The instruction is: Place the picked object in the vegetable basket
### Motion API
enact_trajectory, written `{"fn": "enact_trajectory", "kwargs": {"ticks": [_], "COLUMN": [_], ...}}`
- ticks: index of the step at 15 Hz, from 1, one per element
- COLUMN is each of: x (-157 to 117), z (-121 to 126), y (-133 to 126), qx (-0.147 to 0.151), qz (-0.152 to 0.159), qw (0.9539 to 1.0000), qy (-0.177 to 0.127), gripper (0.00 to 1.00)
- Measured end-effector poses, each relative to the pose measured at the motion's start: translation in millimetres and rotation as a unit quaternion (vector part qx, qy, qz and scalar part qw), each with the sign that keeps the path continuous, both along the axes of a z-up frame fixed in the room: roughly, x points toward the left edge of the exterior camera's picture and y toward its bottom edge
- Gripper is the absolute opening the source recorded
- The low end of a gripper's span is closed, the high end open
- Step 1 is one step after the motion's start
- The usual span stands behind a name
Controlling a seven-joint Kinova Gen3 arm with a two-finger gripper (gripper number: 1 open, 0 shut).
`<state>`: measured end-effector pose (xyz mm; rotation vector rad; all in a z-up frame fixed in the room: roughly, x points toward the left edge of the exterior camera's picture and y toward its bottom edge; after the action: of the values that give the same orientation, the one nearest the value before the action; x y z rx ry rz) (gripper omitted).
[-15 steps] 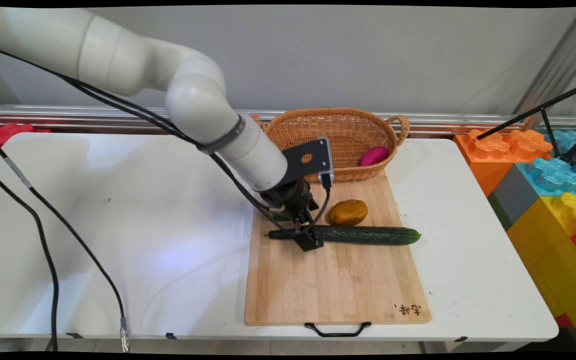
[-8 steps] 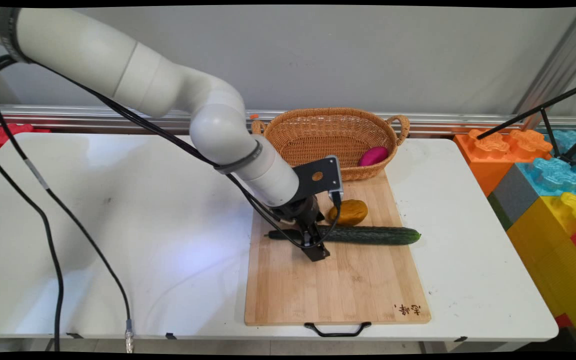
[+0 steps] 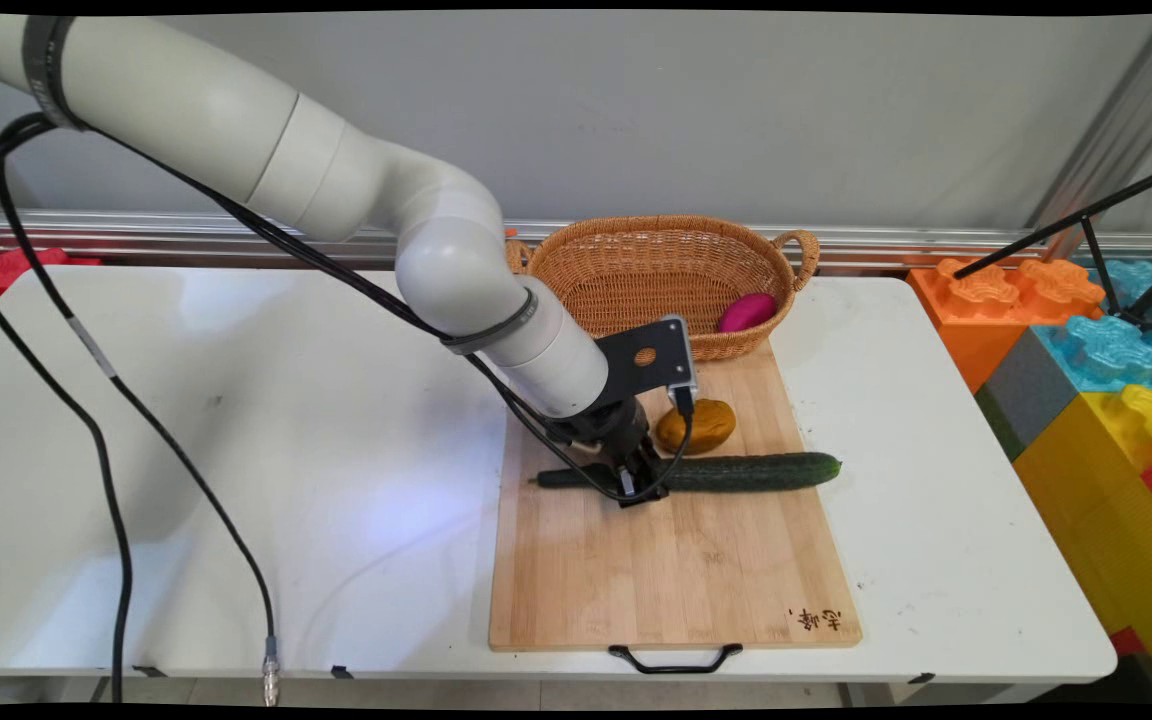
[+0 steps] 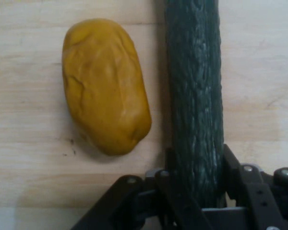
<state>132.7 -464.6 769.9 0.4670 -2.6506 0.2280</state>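
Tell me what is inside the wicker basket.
A pink-magenta oval item lies at the right end of the wicker basket. The arm covers the basket's left front part, so anything there cannot be seen.

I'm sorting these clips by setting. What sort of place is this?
Probably a robot lab staged as a kitchen: a cutting board with a cucumber on a white table, giant toy bricks alongside, and a tripod.

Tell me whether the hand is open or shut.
Shut on the cucumber: in the hand view both fingers of the hand press its sides.
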Motion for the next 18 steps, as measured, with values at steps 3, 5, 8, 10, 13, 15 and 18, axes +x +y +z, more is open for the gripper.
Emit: {"fn": "enact_trajectory", "kwargs": {"ticks": [3,5,8,10,13,15,18], "x": [-1,-3,-9,-15,-29,-34,-34], "z": [14,30,58,78,120,137,164], "y": [5,10,16,17,8,0,-20], "qx": [0.009,0.015,0.025,0.025,0.003,-0.016,-0.058], "qz": [0.0,-0.001,-0.002,0.003,0.021,0.029,0.049], "qw": [0.9999,0.9997,0.999,0.9981,0.9949,0.9927,0.9875], "qy": [0.007,0.017,0.038,0.056,0.099,0.116,0.138], "gripper": [0.0,0.0,0.0,0.0,0.0,0.0,0.0]}}
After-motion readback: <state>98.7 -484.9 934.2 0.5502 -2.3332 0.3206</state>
